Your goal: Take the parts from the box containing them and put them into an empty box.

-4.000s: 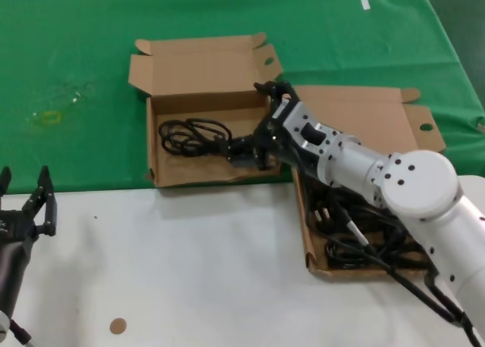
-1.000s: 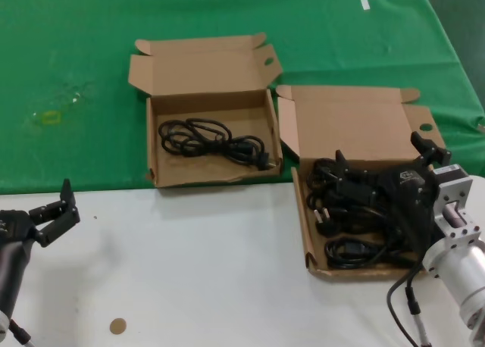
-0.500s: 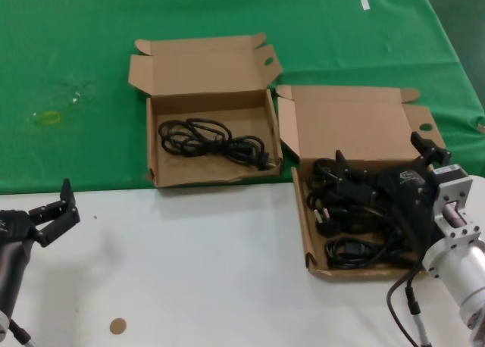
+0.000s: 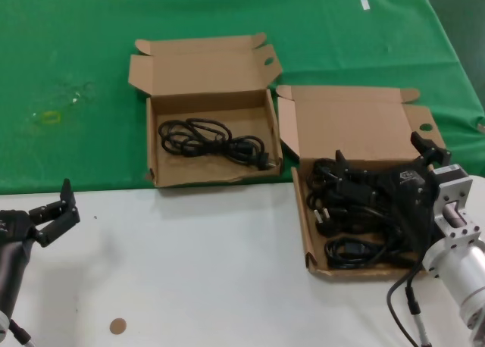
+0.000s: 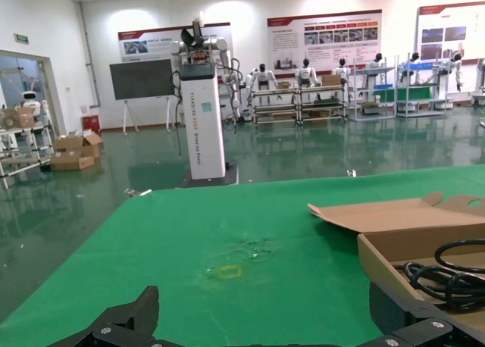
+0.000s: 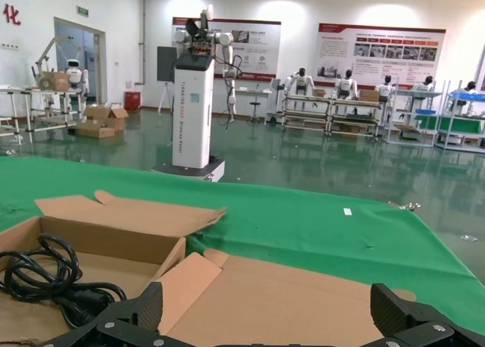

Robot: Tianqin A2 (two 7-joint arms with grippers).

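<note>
Right gripper (image 4: pixel 379 182) sits low over the box containing them (image 4: pixel 301 218), its dark fingers spread wide above the tangle of parts (image 4: pixel 341 214). Nothing is clamped between the fingers; the right wrist view shows both fingertips far apart with only open air and the cardboard lid between them. The parts lie directly beneath and just ahead of this gripper, several black cord bundles overlapping, plugs pointing various ways.

The empty box (image 4: pixel 151 165) stands well off to this gripper's left and slightly beyond it, on the green cloth (image 4: pixel 76 59). It is no longer strictly empty: one coiled cord (image 4: pixel 208 139) already lies in it, stretched across the floor toward the far side wall.

Left gripper (image 4: pixel 51 212) is parked near the table's front edge, fingers released and apart, holding nothing, well clear of both boxes.

Judgement: the right arm is at rest, with no pick from the source box under way. To do one well, the fingers should straddle one bundle only, preferably at its bunched middle rather than a loose loop or plug end. The cords overlap heavily, so a neighbour is likely to be dragged up. A slow straight lift clear of the low box wall should let any snagged loop fall free before the traverse left.
</note>
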